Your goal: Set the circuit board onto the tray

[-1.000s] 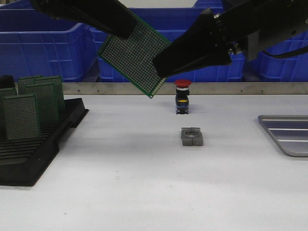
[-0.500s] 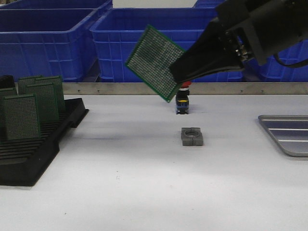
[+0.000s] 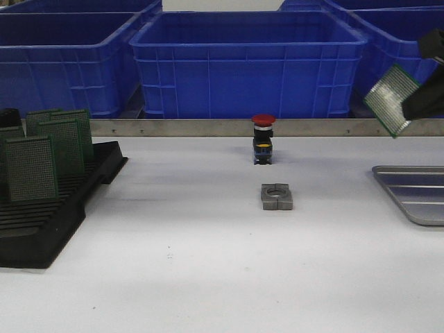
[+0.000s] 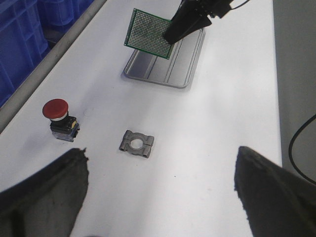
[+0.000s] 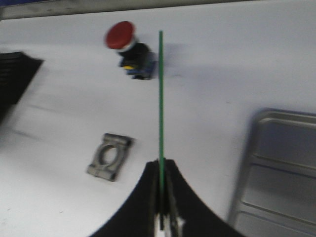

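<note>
Right pincer (image 5: 160, 207): two black, tapering fingers pressed together on one edge of the circuit board; seen in the left wrist view as a dark wedge above the tray.
Circuit board (image 3: 390, 98): thin, flat green rectangle, its face covered in a fine grid of small holes; held in the air, tilted, at the right side of the front view; in the right wrist view it appears edge-on as a narrow green line; in the left wrist view it hangs above the far left part of the tray, not touching it.
Tray (image 3: 416, 194): shallow grey metal, dull sheen, rounded corners, raised rim, lengthwise ridges; lies flat on the counter at the far right, below the board.
Left pincer (image 4: 158, 197): two broad dark fingers spread wide apart, holding nothing; bare counter between them.
Metal block (image 3: 277, 196): small grey cast piece, roughly square, with a round hole through the middle; lies flat mid-counter.
Push-button (image 3: 263, 139): round red mushroom cap on a dark, boxy body; stands upright behind the metal block.
Rack (image 3: 48, 215): black, slotted, at the left; several green perforated boards stand upright in its slots.
Bins (image 3: 246, 62): blue plastic, ribbed walls, lined up behind the counter.
Counter (image 3: 208, 277): smooth, white, matte.
</note>
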You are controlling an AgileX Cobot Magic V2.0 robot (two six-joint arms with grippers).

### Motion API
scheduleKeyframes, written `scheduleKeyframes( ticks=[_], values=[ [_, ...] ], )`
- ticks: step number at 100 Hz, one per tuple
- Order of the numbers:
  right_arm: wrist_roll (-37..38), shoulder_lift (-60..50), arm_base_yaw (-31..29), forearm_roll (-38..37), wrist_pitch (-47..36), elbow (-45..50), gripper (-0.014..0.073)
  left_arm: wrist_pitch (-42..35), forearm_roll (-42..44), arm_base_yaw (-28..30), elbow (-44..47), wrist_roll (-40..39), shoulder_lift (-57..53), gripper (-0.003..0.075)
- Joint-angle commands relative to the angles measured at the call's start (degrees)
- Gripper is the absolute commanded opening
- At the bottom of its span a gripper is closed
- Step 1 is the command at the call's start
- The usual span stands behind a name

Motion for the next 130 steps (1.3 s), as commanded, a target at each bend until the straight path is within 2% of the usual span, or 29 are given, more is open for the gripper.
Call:
scheduleKeyframes(
  ticks=[1, 16, 23, 30, 42, 47, 52, 68, 83, 113, 130],
  values=[
    [0.1, 0.8, -2.7, 2.6, 0.0, -1.6, -0.0069, 1.6, -4.0, 0.0, -1.8, -0.6, -1.9, 0.0564],
    [0.0, 5.5, -5.0, 2.7, -0.5, -1.7, -0.0052, 1.6, -4.0, 0.0, -1.8, -0.7, -1.9, 0.0564],
    [-0.1, 7.0, -5.1, 2.7, -1.0, -1.7, 0.0018, 1.6, -4.0, 0.0, -1.8, -0.7, -1.9, 0.0564],
    [-0.4, 7.8, -5.1, 2.5, -2.0, -1.7, 0.0149, 1.7, -4.1, 0.0, -1.8, -0.7, -1.9, 0.0564],
    [-1.0, 7.7, -5.1, 1.5, -5.6, -1.7, 0.0483, 1.7, -4.1, 0.0, -1.8, -0.7, -1.9, 0.0564],
    [-1.0, 7.5, -5.1, 0.9, -7.4, -1.7, 0.0584, 1.7, -4.1, 0.0, -1.8, -0.7, -1.9, 0.0564],
    [-1.0, 7.4, -5.1, 0.3, -8.5, -1.7, 0.064, 1.8, -4.1, 0.0, -1.8, -0.8, -1.9, 0.0564],
    [-1.0, 5.8, -5.1, -2.3, -9.3, -1.7, 0.0652, -0.1, -1.3, 0.0, -1.8, -0.8, -2.0, 0.0564],
    [-1.0, 3.5, -5.1, -5.2, -9.7, -1.7, 0.0652, -5.4, 11.0, 0.0, -2.9, -0.8, -2.0, 0.0564],
    [-1.0, 1.9, -5.1, -5.1, -9.0, -1.7, 0.0652, -7.4, 34.7, 0.0, -2.9, -4.6, -1.7, 0.0564],
    [-1.0, 1.9, -5.1, -5.1, -8.3, -1.7, 0.0652, -9.1, 41.0, 0.0, -2.9, -5.0, 0.3, 0.0564]
  ],
)
